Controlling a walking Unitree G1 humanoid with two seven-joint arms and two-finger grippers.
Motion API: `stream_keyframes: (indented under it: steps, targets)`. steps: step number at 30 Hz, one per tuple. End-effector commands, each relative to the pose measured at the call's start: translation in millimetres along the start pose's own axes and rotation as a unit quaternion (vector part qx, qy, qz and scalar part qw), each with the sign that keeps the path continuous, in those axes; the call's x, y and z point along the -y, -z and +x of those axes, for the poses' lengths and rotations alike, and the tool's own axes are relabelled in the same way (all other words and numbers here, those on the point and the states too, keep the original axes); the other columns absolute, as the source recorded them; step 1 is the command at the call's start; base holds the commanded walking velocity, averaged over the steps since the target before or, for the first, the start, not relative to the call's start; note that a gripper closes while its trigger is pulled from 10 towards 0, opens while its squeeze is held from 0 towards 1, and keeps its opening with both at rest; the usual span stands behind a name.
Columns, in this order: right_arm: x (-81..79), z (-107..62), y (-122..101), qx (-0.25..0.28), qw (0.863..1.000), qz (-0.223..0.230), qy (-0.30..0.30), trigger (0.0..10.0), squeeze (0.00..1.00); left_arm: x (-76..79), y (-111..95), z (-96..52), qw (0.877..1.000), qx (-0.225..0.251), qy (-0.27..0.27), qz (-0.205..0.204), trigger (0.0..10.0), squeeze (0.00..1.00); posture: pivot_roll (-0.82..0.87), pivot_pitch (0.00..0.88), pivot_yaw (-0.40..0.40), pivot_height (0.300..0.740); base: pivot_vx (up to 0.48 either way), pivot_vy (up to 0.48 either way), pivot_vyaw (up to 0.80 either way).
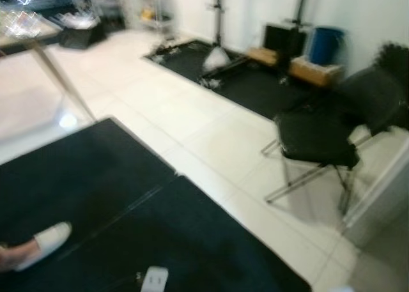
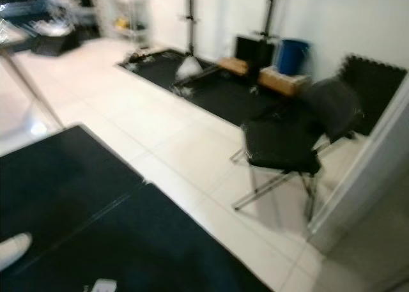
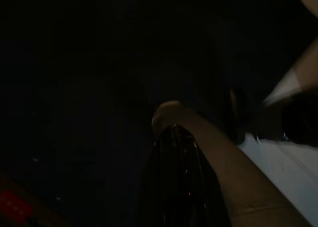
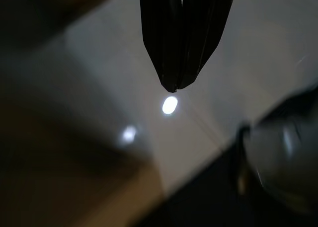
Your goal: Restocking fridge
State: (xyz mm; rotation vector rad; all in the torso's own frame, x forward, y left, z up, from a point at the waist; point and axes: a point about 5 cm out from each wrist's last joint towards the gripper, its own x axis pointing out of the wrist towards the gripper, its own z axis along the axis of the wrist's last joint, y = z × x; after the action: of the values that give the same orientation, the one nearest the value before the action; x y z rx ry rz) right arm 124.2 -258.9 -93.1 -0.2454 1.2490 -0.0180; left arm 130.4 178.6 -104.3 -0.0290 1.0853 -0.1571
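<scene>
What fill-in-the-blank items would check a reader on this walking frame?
1. The folding chair on the pale tiles is ____ in colour.
2. The bin by the far wall is ____.
3. The shoe on the dark mat is ____.
4. The right claw hangs with its fingers ____.

Missing words: black; blue; white; shut

Both head views are bright but smeared by motion blur. Glare spots shine on the glossy pale tiled floor [image 1: 211, 138]. The left wrist view is almost black. The right wrist view is dim, defocused, with two bright reflections.
</scene>
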Motion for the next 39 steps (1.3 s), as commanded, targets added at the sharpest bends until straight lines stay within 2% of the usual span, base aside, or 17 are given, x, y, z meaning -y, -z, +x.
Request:
stream_keyframes:
  steps: [1, 12, 16, 22, 29, 39]
  targets:
    - [-7.9, 0.7, 4.5, -0.006, 1.0, -0.002, -0.013, 10.0, 0.0, 1.6, 14.1, -1.9, 1.0, -0.03, 0.001, 0.001, 10.0, 0.0, -0.01, 0.0, -0.043, 0.74, 0.382, 0.0, 0.78]
    - [-12.3, 1.7, -2.1, -0.002, 1.0, -0.006, -0.011, 10.0, 0.0, 1.3, 14.1, -1.9, 0.999, -0.031, 0.001, 0.005, 10.0, 0.0, -0.01, 0.0, -0.041, 0.74, 0.381, 0.0, 0.12]
    - [-12.0, 1.6, -4.5, 0.002, 1.0, -0.003, -0.021, 10.0, 0.0, 1.1, 14.3, -2.0, 0.999, -0.031, 0.002, 0.006, 10.0, 0.0, -0.01, 0.0, -0.042, 0.74, 0.381, 0.0, 0.75]
    - [-3.3, 0.2, 0.6, 0.001, 1.0, -0.008, -0.015, 10.0, 0.0, -3.1, 16.4, -3.7, 0.999, -0.032, 0.001, 0.01, 10.0, 0.0, -0.01, 0.0, -0.042, 0.74, 0.378, 0.0, 0.73]
    - [-0.1, -0.5, 6.3, -0.004, 1.0, -0.013, -0.007, 10.0, 0.0, -4.5, 16.1, -4.1, 0.999, -0.03, 0.002, 0.011, 10.0, 0.0, -0.01, 0.0, -0.043, 0.74, 0.378, 0.0, 0.0]
    - [-4.1, -0.1, 5.8, -0.004, 1.0, -0.01, -0.019, 10.0, 0.0, -3.7, 14.5, -3.7, 1.0, -0.026, 0.006, 0.009, 10.0, 0.0, -0.01, 0.0, -0.042, 0.74, 0.376, 0.0, 0.0]
